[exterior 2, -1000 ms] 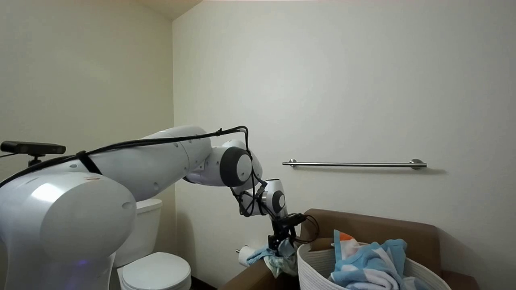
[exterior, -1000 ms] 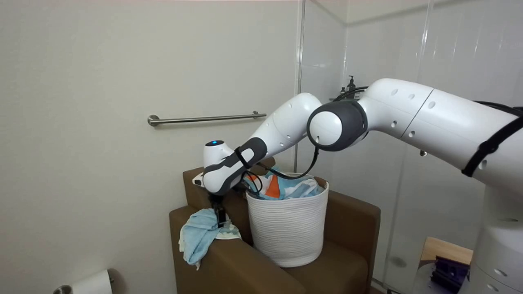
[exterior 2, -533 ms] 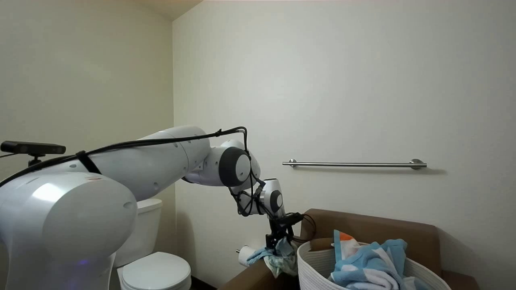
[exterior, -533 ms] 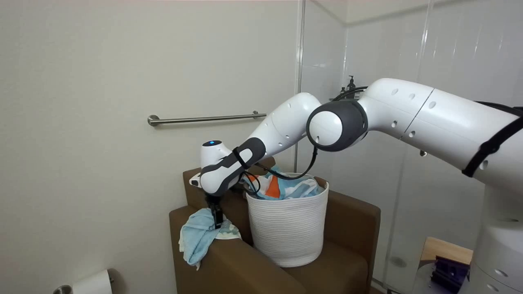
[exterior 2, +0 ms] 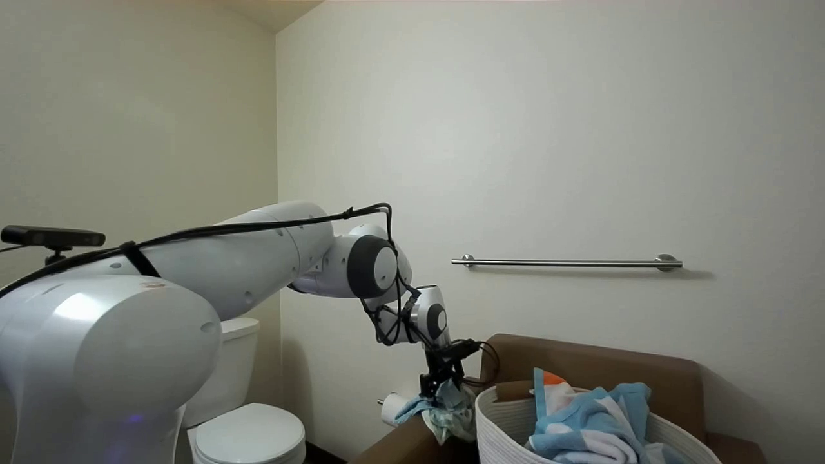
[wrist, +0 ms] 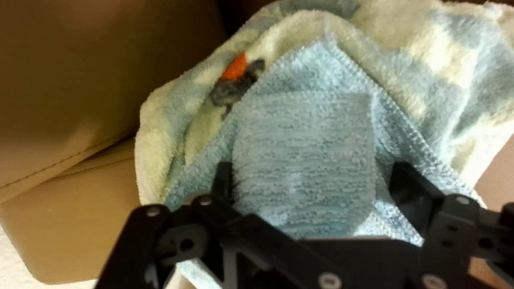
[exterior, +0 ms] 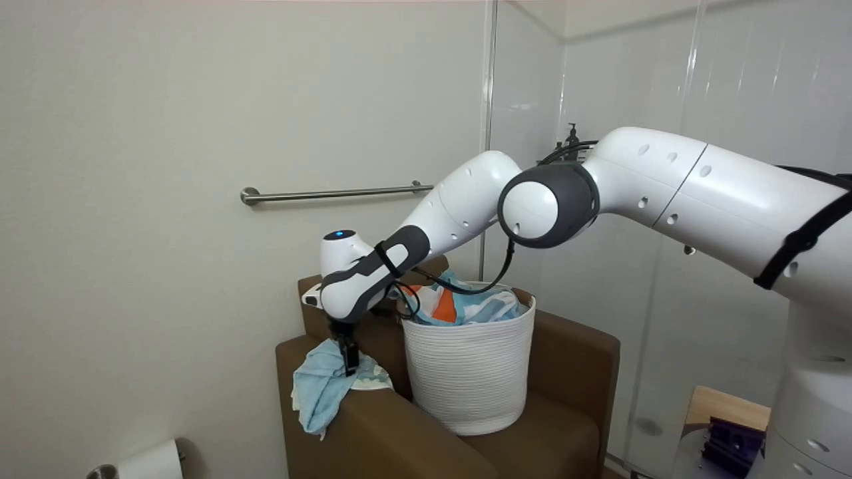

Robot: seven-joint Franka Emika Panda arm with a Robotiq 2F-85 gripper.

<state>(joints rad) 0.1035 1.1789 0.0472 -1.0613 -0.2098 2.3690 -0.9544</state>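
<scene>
A light blue towel point(exterior: 318, 392) with a cream-and-grey patterned side point(wrist: 425, 68) lies draped over the arm of a brown armchair point(exterior: 399, 432). My gripper point(exterior: 351, 370) points down into the cloth, in both exterior views. Seen from the wrist, the gripper point(wrist: 311, 176) has its fingers wide apart, one on each side of a broad stretch of blue cloth point(wrist: 305, 140). The left finger lies right beside this cloth; whether it touches is hard to tell. In an exterior view, folds of the towel point(exterior 2: 454, 415) partly cover the fingertips.
Close beside the gripper, on the chair seat, stands a white woven basket point(exterior: 469, 379) holding a blue, white and orange towel point(exterior 2: 590, 422). A metal bar point(exterior: 339, 193) is fixed to the wall behind. A paper roll point(exterior 2: 391, 409) and a toilet point(exterior 2: 251, 432) are also nearby.
The gripper has shifted a little to the left in both exterior views. Its jaws stay wide, and the towel lies almost as before.
</scene>
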